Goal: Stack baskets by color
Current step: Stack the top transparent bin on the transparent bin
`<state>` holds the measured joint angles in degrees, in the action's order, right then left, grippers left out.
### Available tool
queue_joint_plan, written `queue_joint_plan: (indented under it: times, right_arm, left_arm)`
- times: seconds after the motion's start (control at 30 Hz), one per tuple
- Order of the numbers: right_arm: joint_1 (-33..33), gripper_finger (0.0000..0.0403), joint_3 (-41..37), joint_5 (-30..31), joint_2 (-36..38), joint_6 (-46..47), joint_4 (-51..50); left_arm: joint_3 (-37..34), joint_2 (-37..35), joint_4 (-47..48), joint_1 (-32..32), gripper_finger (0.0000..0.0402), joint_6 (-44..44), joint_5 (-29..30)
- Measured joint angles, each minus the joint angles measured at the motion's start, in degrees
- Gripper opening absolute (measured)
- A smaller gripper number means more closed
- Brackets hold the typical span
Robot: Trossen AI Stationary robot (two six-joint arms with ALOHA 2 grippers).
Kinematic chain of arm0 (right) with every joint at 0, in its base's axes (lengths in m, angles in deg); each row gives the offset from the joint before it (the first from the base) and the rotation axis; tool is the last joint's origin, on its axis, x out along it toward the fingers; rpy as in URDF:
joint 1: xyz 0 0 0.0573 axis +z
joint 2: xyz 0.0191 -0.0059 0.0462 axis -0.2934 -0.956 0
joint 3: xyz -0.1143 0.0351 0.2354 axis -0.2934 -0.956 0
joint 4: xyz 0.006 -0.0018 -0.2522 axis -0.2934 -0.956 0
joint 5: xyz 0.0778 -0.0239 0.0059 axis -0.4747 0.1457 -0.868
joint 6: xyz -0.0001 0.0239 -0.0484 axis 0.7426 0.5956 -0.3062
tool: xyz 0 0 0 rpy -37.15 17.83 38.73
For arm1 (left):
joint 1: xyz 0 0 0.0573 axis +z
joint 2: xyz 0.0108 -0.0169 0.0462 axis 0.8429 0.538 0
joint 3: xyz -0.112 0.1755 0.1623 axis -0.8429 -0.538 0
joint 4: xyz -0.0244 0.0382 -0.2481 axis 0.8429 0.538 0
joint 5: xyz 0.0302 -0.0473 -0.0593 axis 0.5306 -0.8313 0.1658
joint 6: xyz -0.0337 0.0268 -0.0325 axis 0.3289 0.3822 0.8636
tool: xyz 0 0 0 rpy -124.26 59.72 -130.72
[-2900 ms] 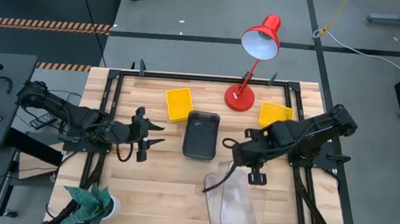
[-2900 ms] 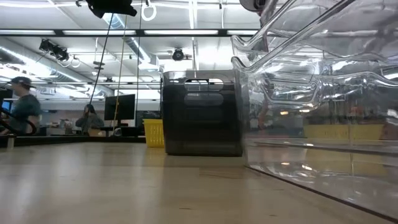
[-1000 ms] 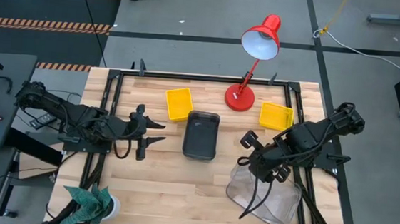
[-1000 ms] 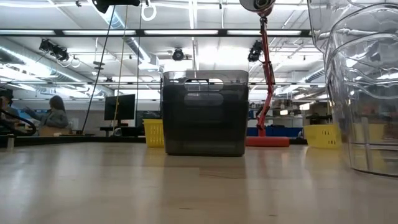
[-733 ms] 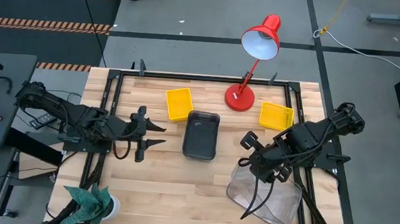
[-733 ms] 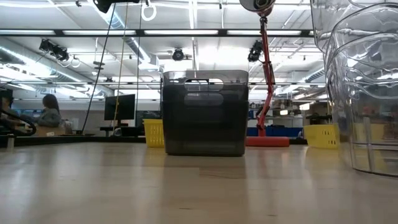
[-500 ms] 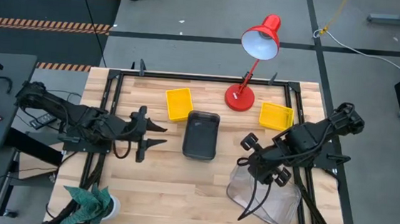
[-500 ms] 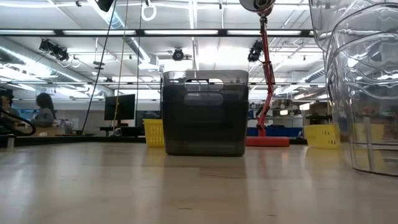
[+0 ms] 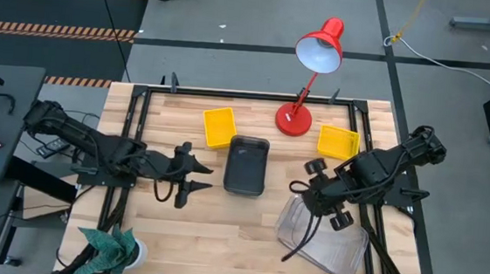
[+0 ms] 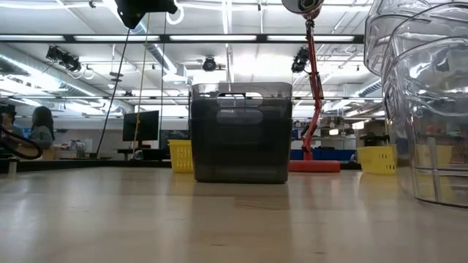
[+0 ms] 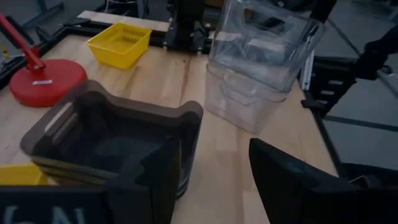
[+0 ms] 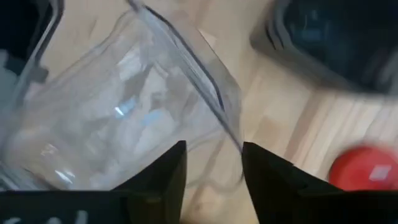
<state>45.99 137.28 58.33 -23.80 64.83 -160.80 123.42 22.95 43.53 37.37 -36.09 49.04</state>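
A dark-grey basket (image 9: 247, 165) stands on its bottom at the table's middle. Two clear baskets (image 9: 324, 241), one nested in the other, rest near the right front. One yellow basket (image 9: 219, 126) lies far left of the grey one, another (image 9: 338, 142) at the far right. My left gripper (image 9: 200, 175) is open, just left of the grey basket (image 11: 112, 140) and apart from it. My right gripper (image 12: 213, 174) points down over the clear baskets' far-left rim (image 12: 211, 93), open, a finger on either side of that rim.
A red desk lamp (image 9: 295, 119) stands at the far edge between the yellow baskets. A green potted plant stands at the near left corner. Black frame rails run along the table's sides. Bare wood lies in front of the grey basket.
My left gripper has gone toward the table's right, closer to the dark-grey basket, sinking a little and rolling. My right gripper has stayed over the clear baskets and turned about its own axis. The clear baskets have moved toward the table's right; the other baskets stand where they were.
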Motion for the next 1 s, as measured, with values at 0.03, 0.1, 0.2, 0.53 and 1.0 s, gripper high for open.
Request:
queue_joint_plan:
  times: [0.03, 0.1, 0.2, 0.53, 1.0]
  right_arm:
    - [0.0, 0.0166, 0.7, 0.0, 0.1, 3.9, -1.1]
    - [-0.4, 0.0176, 2.0, 0.0, 0.4, 13.1, -1.8]
    - [-0.7, 0.018, 2.1, 0.2, 1.4, 23.1, -1.8]
    - [-0.4, 0.0177, -9.4, 0.5, 7.4, 39.7, -1.7]
    - [0.7, 0.0177, -26.9, 3.7, 14.8, 49.0, 13.2]
  left_arm:
    - [0.0, 0.0, -0.2, 0.0, 0.0196, 0.0, -0.4]
    - [0.0, 0.0, -0.1, 0.1, 0.0194, 0.0, -0.5]
    - [0.0, 0.0, -0.1, 0.1, 0.019, -0.1, -0.5]
    - [0.0, 0.0, -0.1, 0.1, 0.0187, -2.1, -0.5]
    - [0.0, -0.1, 1.2, 0.1, 0.0184, -4.1, -0.5]
